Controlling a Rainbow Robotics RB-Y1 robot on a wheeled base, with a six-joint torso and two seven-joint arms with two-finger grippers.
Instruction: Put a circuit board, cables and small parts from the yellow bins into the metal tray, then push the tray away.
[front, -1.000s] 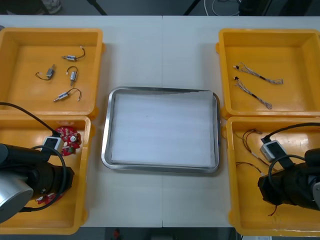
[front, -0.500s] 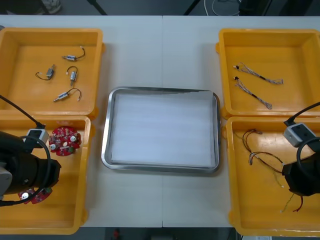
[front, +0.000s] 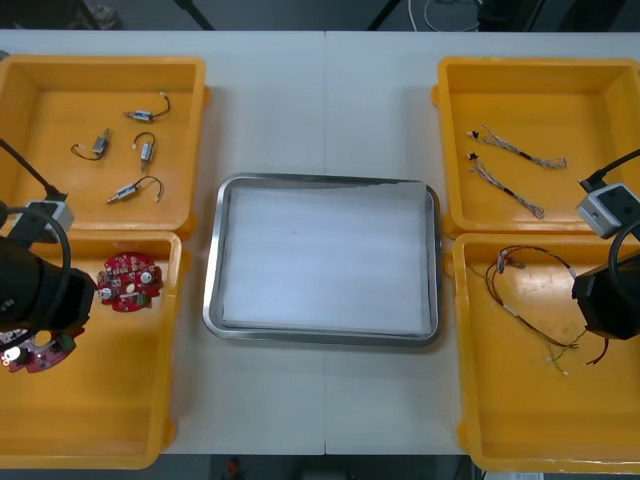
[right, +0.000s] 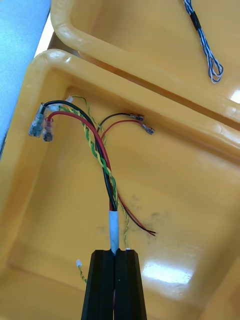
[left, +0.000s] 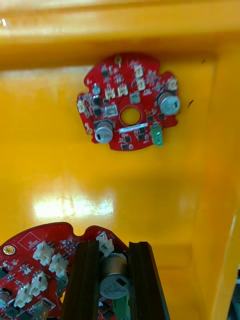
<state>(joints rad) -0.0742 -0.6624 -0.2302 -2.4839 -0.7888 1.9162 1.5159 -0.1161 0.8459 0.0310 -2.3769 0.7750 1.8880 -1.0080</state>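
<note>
Front view: the metal tray (front: 211, 262) sits on the desk (front: 325, 110) between the yellow bins (front: 100, 62) with nothing in it, so both loads are yet to be delivered.

My left claw (left: 113, 247) is clenched on a round red circuit board (left: 35, 255). Its fingers pinch a metal can component near the board's edge, over the left near bin (front: 110, 400). A second board (left: 129, 107) lies on that bin's floor.

My right claw (right: 115, 254) is clenched on the white sleeve of a cable bundle (right: 102, 155) of red, black and yellow-green strands. The strands trail over the right near bin (front: 510, 400).

Procedure, as I judge it:
1. Raise each load above the bin wall before moving inward, because loose cable ends may snag the rim.
2. Carry the board level, since a grip on one component may let it pivot.
3. Stagger the arms over the tray.
4. Lower each load close to the tray floor before releasing.
</note>
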